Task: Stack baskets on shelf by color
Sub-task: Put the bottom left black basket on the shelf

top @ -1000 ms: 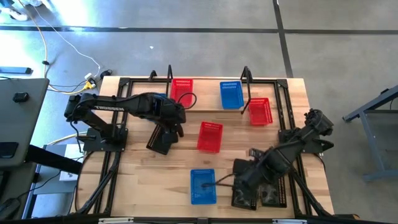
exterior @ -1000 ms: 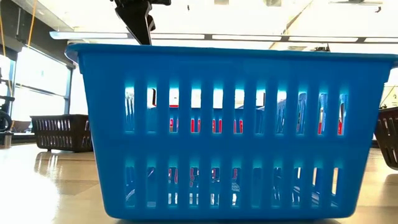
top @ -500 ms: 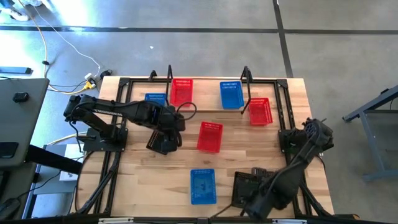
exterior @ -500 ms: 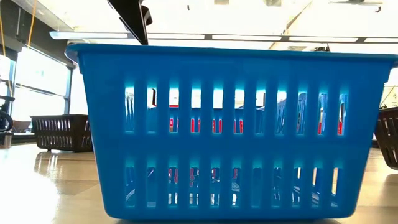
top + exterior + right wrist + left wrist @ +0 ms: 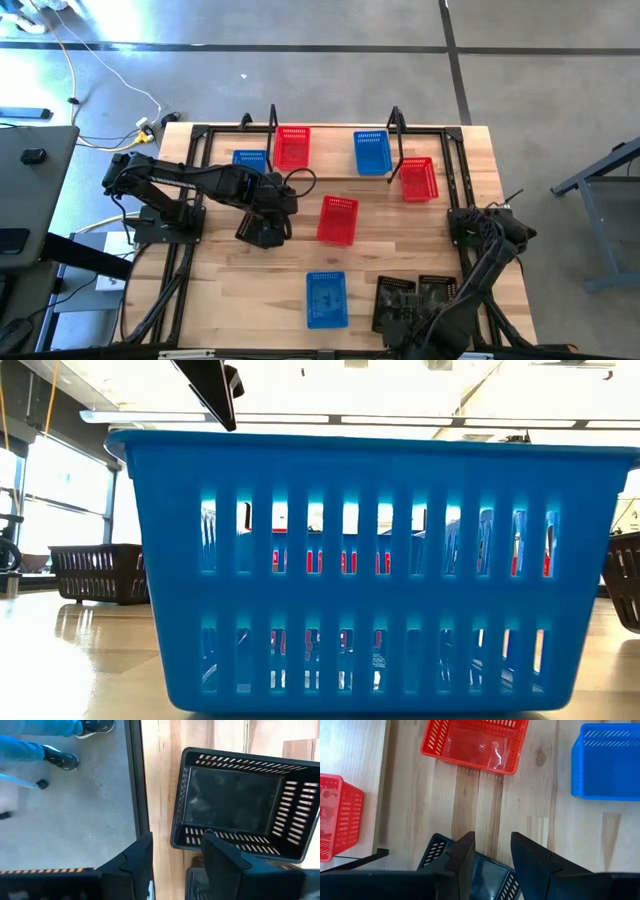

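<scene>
My left gripper (image 5: 266,222) is open and stands high over a black basket (image 5: 260,230) (image 5: 485,872) on the table left of centre; its fingers (image 5: 464,856) are above the basket's far end. My right gripper (image 5: 420,332) (image 5: 177,840) is open at the near right edge, above two black baskets (image 5: 396,302) (image 5: 437,296) (image 5: 240,802). A red basket (image 5: 293,147) and a blue basket (image 5: 372,152) sit on the shelf (image 5: 335,150). More baskets rest on the tabletop: blue (image 5: 250,159), red (image 5: 418,179), red (image 5: 338,220) (image 5: 476,744), blue (image 5: 326,298) (image 5: 370,570). My left gripper hangs open over the black basket's far rim (image 5: 436,847), pointing down from above. The fingers are well above the rim there, and neither finger touches it. The basket stands flat on the table.
The shelf's black rod uprights (image 5: 272,120) (image 5: 396,120) rise at its ends. Black frame rails (image 5: 180,270) run along the table's sides. Bare wood lies between the centre red basket and the near blue one. Beyond the near edge, the right wrist view shows floor and a person's shoe (image 5: 62,759).
My right gripper has drawn back from beside the near blue basket toward the table's near right edge, past the two black baskets, which now show uncovered. My left arm has shifted slightly toward the near side, uncovering the blue basket beside the shelf. The baskets have stayed put.
</scene>
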